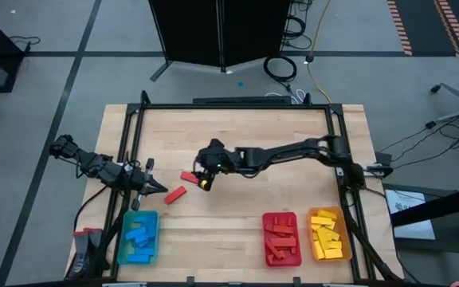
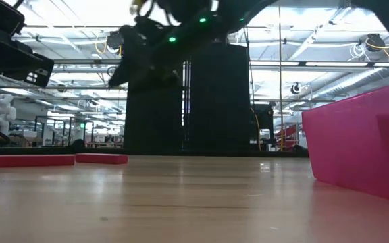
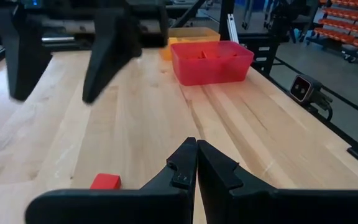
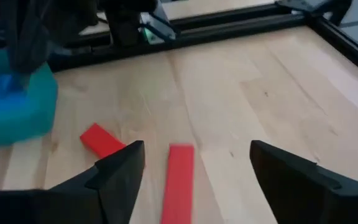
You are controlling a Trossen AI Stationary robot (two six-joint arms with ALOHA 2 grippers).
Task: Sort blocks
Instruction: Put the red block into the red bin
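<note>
Two red blocks lay loose on the wooden worktop (image 1: 237, 215), left of its middle: one red block (image 1: 188, 176) sat directly below the right gripper (image 1: 204, 181), and the other red block (image 1: 174, 194) was a little nearer the left gripper (image 1: 159, 189). From the right wrist view, the first one (image 4: 179, 180) lay between the right gripper's two fingers (image 4: 120, 165), which stood wide apart above it and did not touch it. The left gripper waited at the worktop's left edge with its jaws pressed together and nothing between them.

Along the front edge stood three trays. On the left, the green tray (image 1: 138, 237) held the blue blocks (image 1: 139, 239). Toward the right, the red tray (image 1: 281, 237) held more red blocks (image 1: 280, 239), and the orange tray (image 1: 329, 235) just beside it held the yellow blocks (image 1: 327, 237).
</note>
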